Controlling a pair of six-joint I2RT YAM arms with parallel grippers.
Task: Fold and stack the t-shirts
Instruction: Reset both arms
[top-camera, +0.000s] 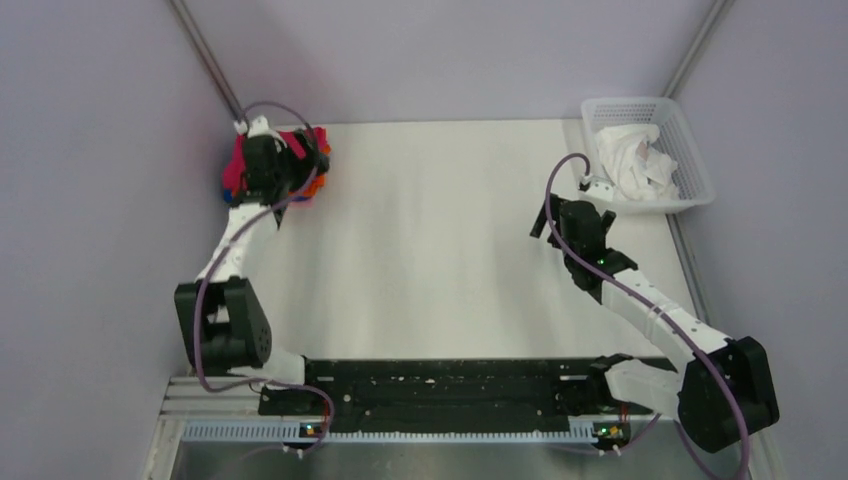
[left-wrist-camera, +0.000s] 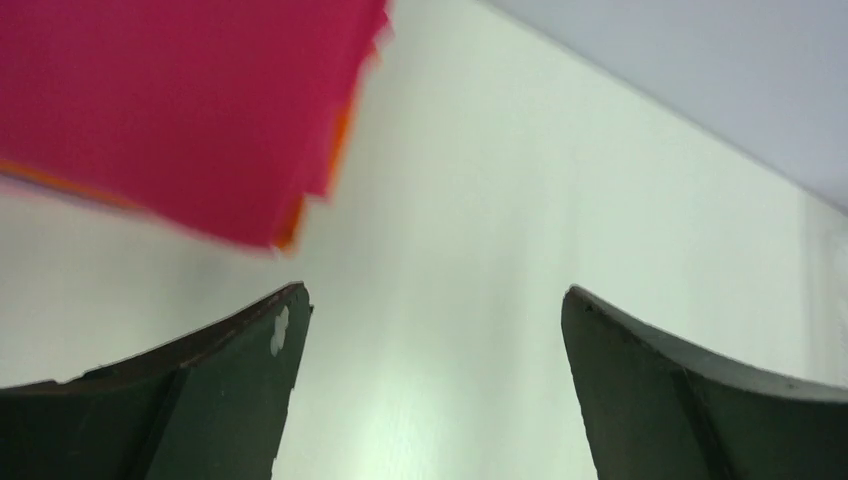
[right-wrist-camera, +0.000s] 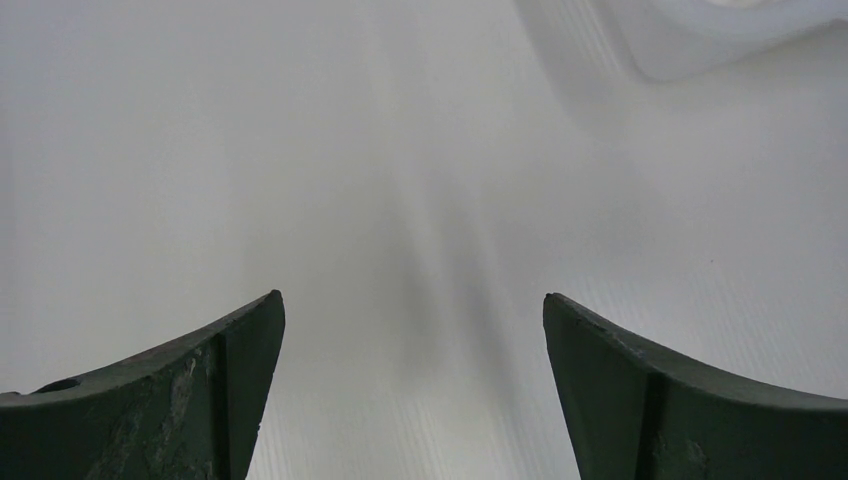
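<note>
A folded crimson-magenta t-shirt (top-camera: 237, 165) tops a small stack at the table's far left corner, with an orange t-shirt (top-camera: 316, 185) and a blue edge (top-camera: 228, 196) under it. In the left wrist view the crimson shirt (left-wrist-camera: 190, 100) fills the upper left, with an orange edge (left-wrist-camera: 291, 232) below it. My left gripper (top-camera: 308, 162) hovers over the stack's right side; its jaws (left-wrist-camera: 435, 300) are wide open and empty. A crumpled white t-shirt (top-camera: 635, 160) lies in the basket. My right gripper (top-camera: 548, 218) is open and empty (right-wrist-camera: 412, 305) over bare table left of the basket.
The white lattice basket (top-camera: 697, 170) stands at the far right corner; its corner shows in the right wrist view (right-wrist-camera: 700, 40). The white table (top-camera: 430, 250) is walled by grey panels. A black rail (top-camera: 450, 390) runs along the near edge.
</note>
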